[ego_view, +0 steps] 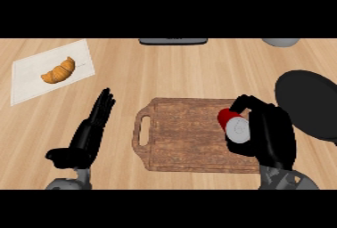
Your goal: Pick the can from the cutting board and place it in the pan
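— Containers first: what is held in them?
— Nothing is seen inside the pan, a round black vessel at the counter's right side. A croissant is carried on a white napkin at the far left.
— And where is the can found?
— It is found above the cutting board, near the right edge, held tilted. A red body and a pale silver end are shown. It is clasped by the right hand, whose fingers are curled round it.
— The left hand?
— It is held with fingers straight, beside the board, nothing grasped.
— Materials?
— Dark grained wood with a slot handle is shown for the board; pale wood for the counter.
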Motion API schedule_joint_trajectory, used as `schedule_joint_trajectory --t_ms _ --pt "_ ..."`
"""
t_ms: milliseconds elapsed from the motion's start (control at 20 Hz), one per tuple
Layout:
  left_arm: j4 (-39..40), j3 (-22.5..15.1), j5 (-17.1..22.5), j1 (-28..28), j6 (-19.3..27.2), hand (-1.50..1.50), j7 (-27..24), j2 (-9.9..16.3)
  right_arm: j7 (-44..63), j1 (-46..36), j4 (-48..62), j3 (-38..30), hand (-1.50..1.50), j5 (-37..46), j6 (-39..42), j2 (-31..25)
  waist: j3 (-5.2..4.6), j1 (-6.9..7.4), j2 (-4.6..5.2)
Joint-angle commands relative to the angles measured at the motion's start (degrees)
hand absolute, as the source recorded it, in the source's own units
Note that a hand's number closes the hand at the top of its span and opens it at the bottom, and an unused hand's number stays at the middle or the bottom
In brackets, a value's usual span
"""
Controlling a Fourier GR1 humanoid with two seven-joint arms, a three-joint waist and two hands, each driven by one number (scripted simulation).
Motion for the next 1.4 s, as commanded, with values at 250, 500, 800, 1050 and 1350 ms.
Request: schedule_joint_trajectory --t_ms 250,500,800,1050,1350 --pt "-3.1 0.5 0.2 0.8 -0.9 0.0 1.9 0.4 -2.4 4.0 -4.3 -14.2 1.5 -6.6 -7.7 -0.2 0.06 0.75 0.22" --pt "0.5 0.2 0.2 2.6 -2.9 0.0 -3.2 0.0 -8.9 0.9 5.7 -24.1 1.5 -14.4 -13.1 -0.8 0.05 1.13 0.43" --pt "0.9 0.8 -0.3 2.2 -2.6 0.0 -2.6 -0.3 -19.9 -1.1 17.6 -32.9 1.5 -16.2 -19.4 -7.0 0.05 1.23 0.41" --pt "-0.3 1.2 0.8 1.0 -3.9 0.0 -0.1 0.2 -28.2 -5.1 32.7 -36.6 1.5 -11.9 -30.4 -10.1 0.1 1.77 0.58" --pt "0.9 0.2 -1.5 -0.8 -1.6 0.0 -0.6 -2.0 -44.2 -15.6 54.9 -45.3 1.5 -24.5 -36.5 -14.7 0.16 2.17 0.77"
